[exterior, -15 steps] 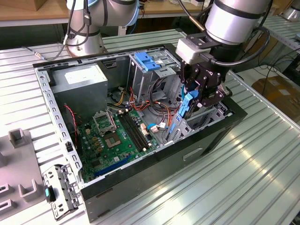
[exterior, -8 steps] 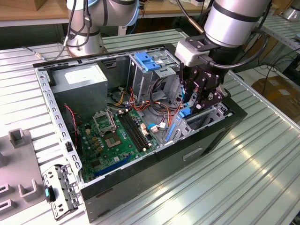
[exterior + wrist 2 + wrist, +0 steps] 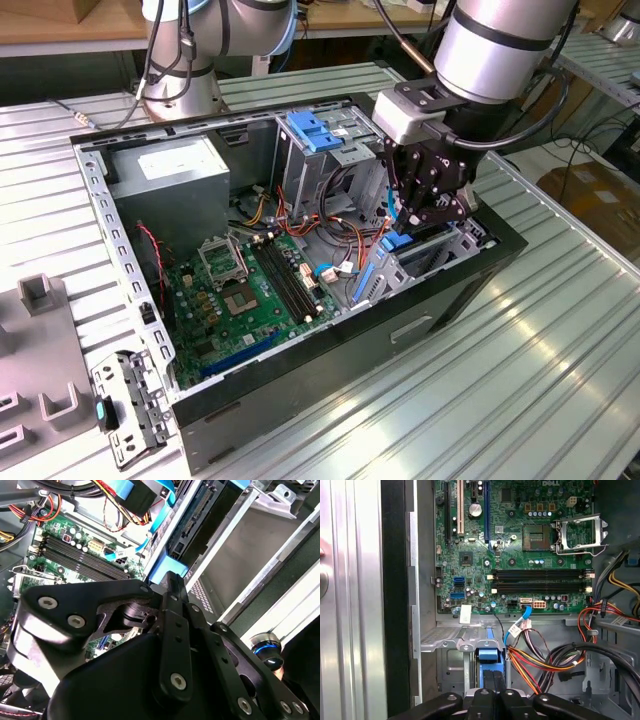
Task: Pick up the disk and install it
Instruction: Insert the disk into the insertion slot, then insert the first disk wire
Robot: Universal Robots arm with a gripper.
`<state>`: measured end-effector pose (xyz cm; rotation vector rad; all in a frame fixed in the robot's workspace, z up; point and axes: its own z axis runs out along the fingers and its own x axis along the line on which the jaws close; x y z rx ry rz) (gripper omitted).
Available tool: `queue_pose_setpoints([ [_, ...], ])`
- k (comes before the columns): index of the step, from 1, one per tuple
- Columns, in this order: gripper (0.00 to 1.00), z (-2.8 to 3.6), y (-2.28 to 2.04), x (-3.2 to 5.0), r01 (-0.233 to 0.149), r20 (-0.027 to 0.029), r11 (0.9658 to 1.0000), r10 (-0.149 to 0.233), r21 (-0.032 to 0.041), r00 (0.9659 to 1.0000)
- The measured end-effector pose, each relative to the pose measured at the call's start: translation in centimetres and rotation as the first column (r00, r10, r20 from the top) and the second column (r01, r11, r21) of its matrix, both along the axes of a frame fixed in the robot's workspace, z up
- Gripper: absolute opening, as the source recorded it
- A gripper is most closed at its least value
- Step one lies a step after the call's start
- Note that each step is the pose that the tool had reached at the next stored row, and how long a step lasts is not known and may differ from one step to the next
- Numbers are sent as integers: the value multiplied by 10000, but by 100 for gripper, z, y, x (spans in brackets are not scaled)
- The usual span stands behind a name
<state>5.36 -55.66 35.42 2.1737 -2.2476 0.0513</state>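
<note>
Standing on edge in the lower drive cage [image 3: 430, 262] of the open computer case [image 3: 330, 360], the disk [image 3: 202, 515] shows us its dark body and connector edge in the second wrist view, with a blue plastic rail [image 3: 162, 545] running along its side. In the first wrist view we see the blue end of the disk [image 3: 487, 656] directly ahead of the gripper [image 3: 493, 676]. The gripper's tips touch that blue end. Its jaws are drawn together with no gap showing, and we cannot tell whether they pinch any part of the rail.

In the exterior view the gripper [image 3: 400, 225] reaches down into the cage at the case's end toward the exterior view's right. Orange, red and yellow cables [image 3: 535, 662] pass just beside the cage. Beyond them lies the green motherboard [image 3: 250, 290], with its black memory slots [image 3: 540, 580] and an open processor socket [image 3: 580, 532]. A grey power-supply box [image 3: 170, 175] fills the far corner of the case, and a bare blue bracket [image 3: 315, 128] sits on top of the upper drive cage. The case rests on a ribbed metal table [image 3: 520, 380].
</note>
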Motion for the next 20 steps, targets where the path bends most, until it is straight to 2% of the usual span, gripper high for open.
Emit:
queue_pose_setpoints([
  [15, 11, -4, 0, 5, 0, 0, 10000, 0, 2, 10000],
  [20, 11, -4, 2, 86, -48, 0, 10000, 48, 1, 10000],
])
